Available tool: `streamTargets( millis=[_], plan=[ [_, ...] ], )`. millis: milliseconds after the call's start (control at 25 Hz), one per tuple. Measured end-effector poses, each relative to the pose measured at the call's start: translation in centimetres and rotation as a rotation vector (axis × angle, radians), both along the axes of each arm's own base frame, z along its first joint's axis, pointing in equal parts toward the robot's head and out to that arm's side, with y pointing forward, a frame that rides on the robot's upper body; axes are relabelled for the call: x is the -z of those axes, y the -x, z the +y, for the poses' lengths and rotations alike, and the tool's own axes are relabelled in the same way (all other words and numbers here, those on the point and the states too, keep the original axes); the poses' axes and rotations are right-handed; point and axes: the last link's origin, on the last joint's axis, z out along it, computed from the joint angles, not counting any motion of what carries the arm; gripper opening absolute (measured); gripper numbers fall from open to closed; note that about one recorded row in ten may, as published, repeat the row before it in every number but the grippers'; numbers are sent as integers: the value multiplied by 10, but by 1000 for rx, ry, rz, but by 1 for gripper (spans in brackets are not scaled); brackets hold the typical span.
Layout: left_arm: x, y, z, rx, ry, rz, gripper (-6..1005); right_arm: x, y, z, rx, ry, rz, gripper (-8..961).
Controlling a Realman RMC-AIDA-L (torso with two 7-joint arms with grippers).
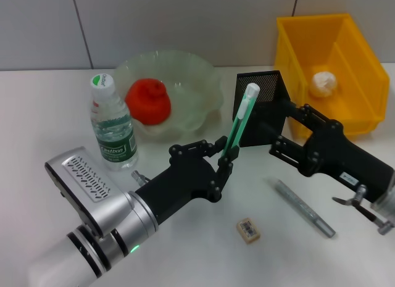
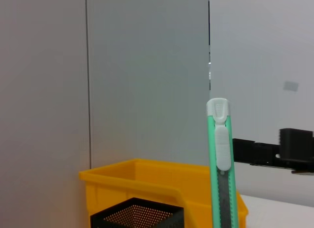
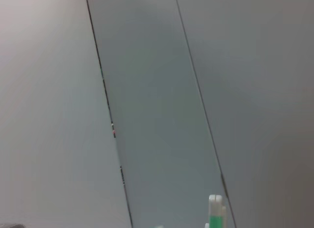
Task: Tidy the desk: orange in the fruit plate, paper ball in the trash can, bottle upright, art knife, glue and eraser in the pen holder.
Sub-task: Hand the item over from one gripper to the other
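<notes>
Fingers of the left gripper (image 1: 227, 158) are clamped on the lower end of the art knife (image 1: 241, 121), held near upright, white tip up, just beside the pen holder (image 1: 262, 108). Right gripper (image 1: 285, 123) is raised above the desk, fingers open and empty. Orange (image 1: 149, 101) lies in the fruit plate (image 1: 203, 92); paper ball (image 1: 324, 83) in the trash can (image 1: 308, 34); bottle (image 1: 113, 126) upright. Glue (image 1: 303, 208) and eraser (image 1: 248, 230) lie on the desk (image 1: 37, 114).
</notes>
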Motion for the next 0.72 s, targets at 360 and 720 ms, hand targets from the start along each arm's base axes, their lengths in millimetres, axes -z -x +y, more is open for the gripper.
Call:
streamTargets(
  millis=[360,720],
  plan=[
    [1,-3,4,-11,-50,21,216,21,16,4,37,-26,45,694],
    [1,-2,4,-15,-51,21,219,37,21,3,111,-54,57,693]
  ],
)
